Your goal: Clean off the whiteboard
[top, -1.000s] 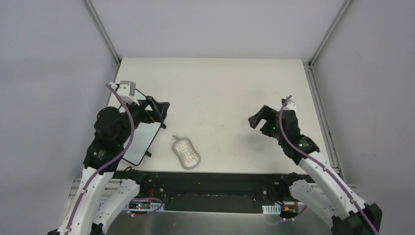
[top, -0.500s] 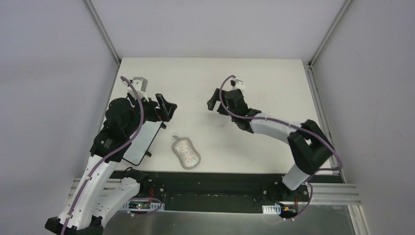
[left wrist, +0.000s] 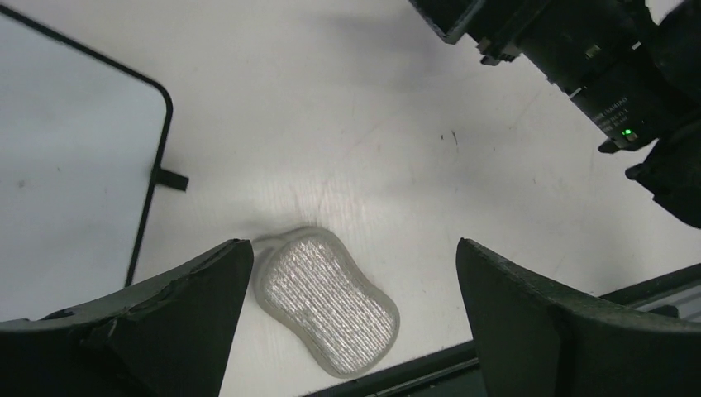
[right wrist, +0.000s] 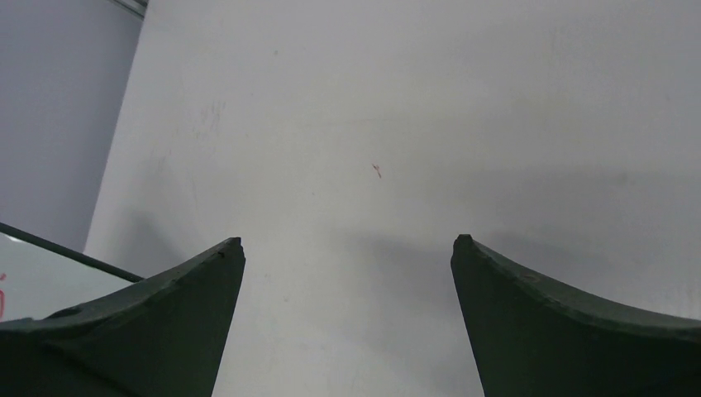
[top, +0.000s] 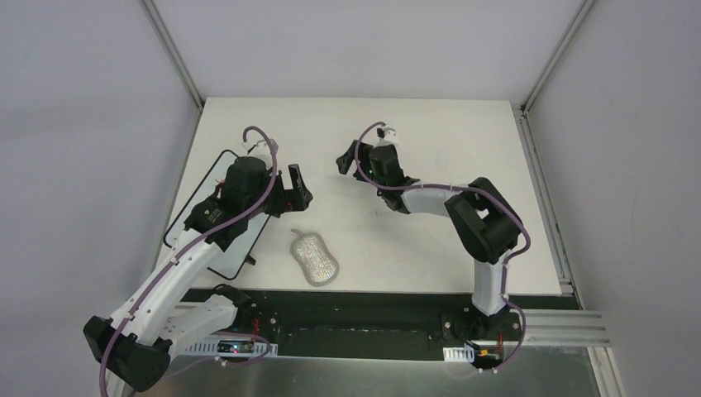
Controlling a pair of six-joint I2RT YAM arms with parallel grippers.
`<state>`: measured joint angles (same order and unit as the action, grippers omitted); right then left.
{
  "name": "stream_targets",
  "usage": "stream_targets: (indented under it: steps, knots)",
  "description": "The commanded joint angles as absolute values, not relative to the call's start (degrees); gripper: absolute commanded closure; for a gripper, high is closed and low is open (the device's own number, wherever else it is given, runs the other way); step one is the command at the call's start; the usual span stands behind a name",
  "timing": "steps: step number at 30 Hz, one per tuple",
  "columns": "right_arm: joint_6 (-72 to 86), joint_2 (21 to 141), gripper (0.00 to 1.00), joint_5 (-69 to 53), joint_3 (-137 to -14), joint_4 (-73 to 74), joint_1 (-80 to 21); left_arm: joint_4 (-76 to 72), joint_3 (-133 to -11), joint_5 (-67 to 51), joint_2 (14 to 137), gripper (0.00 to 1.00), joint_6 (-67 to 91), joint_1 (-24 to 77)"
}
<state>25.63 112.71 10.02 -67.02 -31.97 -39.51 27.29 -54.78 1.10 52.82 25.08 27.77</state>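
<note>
The whiteboard, white with a thin black frame, lies flat at the left of the table, partly under my left arm. Its rounded corner and a small black foot show in the left wrist view. Its edge with a bit of red shows in the right wrist view. My left gripper is open and empty, above the table just right of the board; in its wrist view the grey sparkly pad lies between the fingers, below them. My right gripper is open and empty over bare table.
The grey peanut-shaped pad lies near the table's front edge, right of the board. My right arm's wrist hangs close to my left gripper. A black rail runs along the near edge. Grey walls close in the table.
My right arm has swung far left, from the right side to the back middle of the table. My left arm has moved slightly right and down, still over part of the board.
</note>
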Motion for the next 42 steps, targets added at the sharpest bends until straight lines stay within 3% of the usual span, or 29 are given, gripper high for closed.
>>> stream_targets:
  steps: [1,9,14,28,32,42]
  knots:
    - [23.79,108.21,0.02,11.81,-57.26,-42.7,-39.55,32.98,-49.5,1.92,51.98,0.08,33.97,28.69]
    - [18.99,106.01,0.02,8.99,-55.37,-44.08,-39.27,30.13,-37.04,11.63,52.73,0.32,49.35,40.64]
    - [18.44,106.32,0.02,8.43,-54.68,-44.34,-38.43,30.75,-34.62,13.74,56.38,0.38,60.06,44.48]
    - [18.95,102.46,0.02,9.07,-48.5,-48.16,-36.94,41.44,-45.88,12.33,70.1,0.45,67.62,45.03]
    - [18.89,102.01,0.02,9.04,-47.79,-48.16,-36.78,39.47,-45.57,10.83,72.43,0.51,69.65,45.26]
    - [19.32,101.69,0.02,8.99,-47.51,-48.37,-36.77,40.28,-45.35,10.86,76.56,0.54,71.9,45.98]
